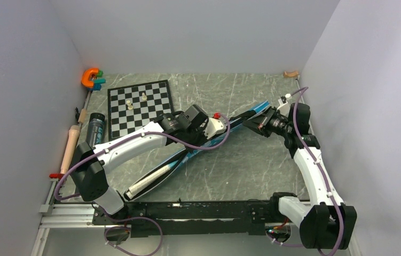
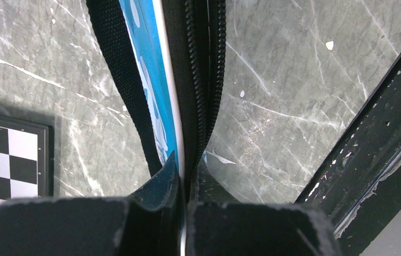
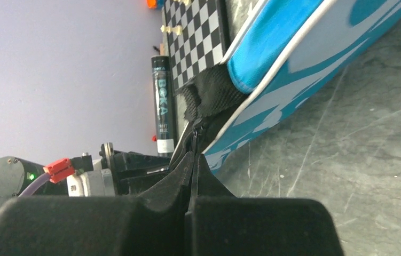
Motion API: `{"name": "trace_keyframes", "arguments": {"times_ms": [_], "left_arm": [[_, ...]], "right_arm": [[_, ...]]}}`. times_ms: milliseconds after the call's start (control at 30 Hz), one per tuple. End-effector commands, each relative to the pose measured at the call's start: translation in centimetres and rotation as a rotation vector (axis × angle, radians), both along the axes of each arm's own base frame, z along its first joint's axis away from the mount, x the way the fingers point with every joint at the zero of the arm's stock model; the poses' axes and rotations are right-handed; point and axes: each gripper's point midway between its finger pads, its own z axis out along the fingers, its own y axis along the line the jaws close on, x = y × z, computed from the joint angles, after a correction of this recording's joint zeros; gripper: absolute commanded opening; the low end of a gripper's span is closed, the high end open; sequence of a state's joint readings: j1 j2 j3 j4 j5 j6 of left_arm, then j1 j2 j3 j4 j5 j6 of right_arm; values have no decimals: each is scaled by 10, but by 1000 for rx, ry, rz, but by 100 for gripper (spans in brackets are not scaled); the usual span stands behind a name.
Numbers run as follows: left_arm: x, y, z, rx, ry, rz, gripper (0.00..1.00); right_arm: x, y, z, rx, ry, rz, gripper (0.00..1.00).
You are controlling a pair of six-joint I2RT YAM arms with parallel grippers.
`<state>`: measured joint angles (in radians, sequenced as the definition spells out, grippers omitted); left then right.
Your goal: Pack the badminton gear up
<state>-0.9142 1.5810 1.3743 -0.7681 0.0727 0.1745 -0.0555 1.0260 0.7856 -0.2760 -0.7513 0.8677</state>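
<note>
Top external view: a blue bag (image 1: 249, 113) lies in a long diagonal on the grey table (image 1: 241, 170), to the right of the chessboard (image 1: 139, 105) and nearer the arm bases than it.
Racket handle: a pale handle (image 1: 147, 183) sticks out of the bag's near end, in front of the chessboard's near edge.
Left gripper: the left gripper (image 1: 222, 127) sits on the bag's middle, just right of the chessboard. In the left wrist view its fingers (image 2: 155, 197) are pinched together on the bag's (image 2: 147, 80) white-piped edge beside the zip (image 2: 201, 80). A black strap (image 2: 115, 58) runs on the chessboard (image 2: 6, 154) side.
Right gripper: the right gripper (image 1: 255, 124) is at the bag's far end, well right of the chessboard. In the right wrist view its fingers (image 3: 214, 186) are closed tight on the black zip fabric of the bag (image 3: 294, 58).
Black tube: the tube (image 1: 95, 129) lies just left of the chessboard, parallel to its left edge. The lettering BOKA shows in the right wrist view (image 3: 163, 101).
Pale pieces: the pieces (image 1: 135, 101) stand on the chessboard's far half.
Orange clamp: the clamp (image 1: 90, 78) is beyond the chessboard's far left corner, against the wall.
</note>
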Motion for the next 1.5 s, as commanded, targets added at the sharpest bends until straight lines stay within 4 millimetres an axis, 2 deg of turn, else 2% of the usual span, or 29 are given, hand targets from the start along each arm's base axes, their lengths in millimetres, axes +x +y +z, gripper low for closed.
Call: {"name": "trace_keyframes", "arguments": {"times_ms": [0, 133, 433, 667, 767, 833, 867, 1000, 1100, 1233, 1300, 1333, 1467], "left_arm": [[14, -19, 29, -90, -91, -8, 0], [14, -20, 28, -84, -90, -5, 0], [18, -22, 27, -81, -93, 6, 0], [16, -28, 30, -98, -67, 11, 0], [14, -32, 30, -111, -46, 14, 0], [14, -34, 30, -119, -33, 20, 0], [14, -36, 30, -123, -25, 24, 0], [21, -41, 34, -148, 2, 74, 0], [41, -42, 47, -196, 23, 150, 0], [73, -39, 70, -278, 49, 291, 0], [88, -37, 78, -305, 55, 343, 0], [94, -36, 80, -310, 53, 371, 0], [113, -35, 84, -335, 34, 469, 0]], "right_arm": [[-12, 27, 17, 47, -51, 81, 0], [-23, 57, 8, 39, -27, 145, 0], [-46, 101, -3, 56, 0, 220, 0], [-57, 137, 1, 103, -24, 277, 0], [-58, 146, 1, 119, -22, 286, 0], [-58, 145, -2, 101, -7, 284, 0], [-57, 142, 0, 84, -21, 277, 3], [-53, 117, 16, -6, -88, 190, 33], [-58, 94, 21, -96, -116, 110, 47], [-63, 69, 15, -191, -123, 32, 58], [-67, 65, 11, -221, -126, 38, 73], [-69, 63, 7, -239, -116, 39, 77], [-66, 63, 3, -298, -135, 23, 81]]}}
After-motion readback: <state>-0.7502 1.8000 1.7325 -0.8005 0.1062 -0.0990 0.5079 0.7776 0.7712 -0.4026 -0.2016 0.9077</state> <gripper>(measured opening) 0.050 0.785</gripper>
